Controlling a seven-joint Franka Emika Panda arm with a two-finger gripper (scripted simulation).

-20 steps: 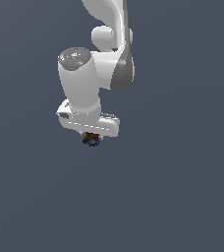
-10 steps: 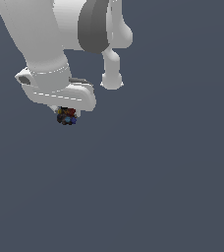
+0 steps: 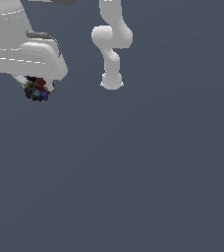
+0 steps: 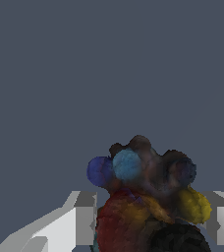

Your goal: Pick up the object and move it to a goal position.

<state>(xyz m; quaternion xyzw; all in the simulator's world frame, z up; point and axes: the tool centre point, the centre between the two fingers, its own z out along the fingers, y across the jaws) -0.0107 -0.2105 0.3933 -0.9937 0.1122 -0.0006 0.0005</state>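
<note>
In the exterior view, the white arm (image 3: 111, 44) rises from its base near the upper middle of the frame, and its large wrist housing fills the upper left corner. Beneath that housing hangs the gripper (image 3: 37, 90), with the object (image 3: 36, 91) caught at its tip in the upper left of the frame, well clear of the plain grey-blue background that fills the rest of the picture. The object is a small, lumpy, mostly dark clump with red, blue and orange specks, much smaller than the housing above it. In the wrist view the same object (image 4: 146, 197) sits low in the frame, right of centre, as a cluster of rounded lobes: a blue one and a lighter teal one near its upper left, a yellow one on the right, a red-orange mass below and a black lump at the bottom edge. The pale fingers (image 4: 79, 219) stand on either side of it, pressed against its flanks, so they are clamped on the object. No counter surface can be told apart from the uniform background in either view.
</note>
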